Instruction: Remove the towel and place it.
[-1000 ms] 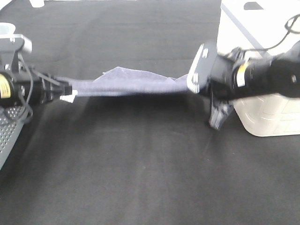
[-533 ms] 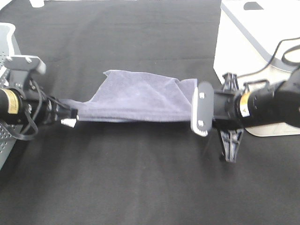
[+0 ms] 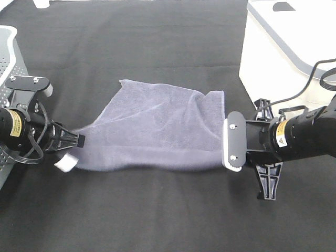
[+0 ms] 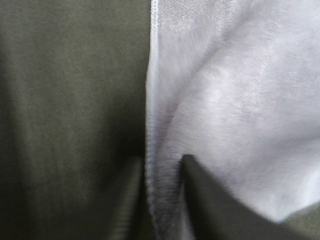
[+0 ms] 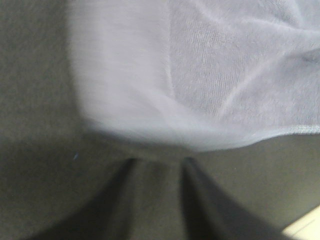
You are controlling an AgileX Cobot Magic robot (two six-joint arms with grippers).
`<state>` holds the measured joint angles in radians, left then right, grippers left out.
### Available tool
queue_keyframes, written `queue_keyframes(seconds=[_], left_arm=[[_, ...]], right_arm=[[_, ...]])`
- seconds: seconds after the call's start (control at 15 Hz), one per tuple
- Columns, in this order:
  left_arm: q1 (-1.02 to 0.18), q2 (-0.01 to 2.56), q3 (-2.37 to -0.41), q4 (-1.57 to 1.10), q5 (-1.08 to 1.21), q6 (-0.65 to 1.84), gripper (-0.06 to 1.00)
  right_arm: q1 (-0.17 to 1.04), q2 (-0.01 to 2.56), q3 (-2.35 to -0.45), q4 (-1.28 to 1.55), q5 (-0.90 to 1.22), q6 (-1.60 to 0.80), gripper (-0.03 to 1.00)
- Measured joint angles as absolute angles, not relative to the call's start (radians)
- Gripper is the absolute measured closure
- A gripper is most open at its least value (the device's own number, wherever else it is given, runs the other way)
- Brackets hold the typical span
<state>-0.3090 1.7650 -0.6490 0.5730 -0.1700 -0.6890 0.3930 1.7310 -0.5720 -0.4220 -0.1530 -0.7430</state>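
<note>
The grey-purple towel (image 3: 157, 126) lies spread on the black table between my two grippers. My left gripper (image 3: 79, 142) is opening at the towel's left corner, and the white tag (image 3: 65, 163) hangs just below it. In the left wrist view the stitched hem (image 4: 161, 200) sits between the two dark fingers (image 4: 200, 205). My right gripper (image 3: 227, 151) is at the towel's right edge, a dark finger showing below the white-rimmed wrist plate. In the right wrist view its jaws stand a little apart around bare table, and the towel's edge (image 5: 165, 135) lies just beyond the fingertips (image 5: 189, 167).
A white box (image 3: 273, 58) stands at the back right, close behind the right arm. A grey perforated tray (image 3: 8, 47) sits at the left edge behind the left arm. Black table (image 3: 157, 210) stretches in front of the towel.
Both grippers have moved toward the table's front and lower. The towel, stretched taut and folded before, now lies wider and flatter. Its right edge has come out from between the right fingers.
</note>
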Motion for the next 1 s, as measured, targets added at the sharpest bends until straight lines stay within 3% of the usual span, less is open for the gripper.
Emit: queue_keyframes(seconds=[0.13, 0.2, 0.27, 0.6, 1.0], left_arm=[[-0.309, 1.765, -0.649, 0.573, -0.169, -0.689, 0.27], [-0.309, 1.765, -0.649, 0.573, -0.168, -0.689, 0.16], [-0.309, 1.762, -0.649, 0.573, -0.167, -0.689, 0.12], [-0.308, 1.675, -0.718, 0.565, -0.148, -0.695, 0.1], [-0.305, 1.619, -1.014, 0.566, -0.096, -0.692, 0.11]], right_arm=[[0.393, 1.731, -0.572, -0.418, -0.153, -0.743, 0.42], [0.393, 1.731, -0.572, -0.418, -0.153, -0.743, 0.37], [0.393, 1.73, -0.572, -0.417, -0.146, -0.743, 0.35], [0.393, 1.556, -0.57, -0.417, -0.116, -0.747, 0.34], [0.393, 1.254, -0.632, -0.39, -0.263, -0.813, 0.34]])
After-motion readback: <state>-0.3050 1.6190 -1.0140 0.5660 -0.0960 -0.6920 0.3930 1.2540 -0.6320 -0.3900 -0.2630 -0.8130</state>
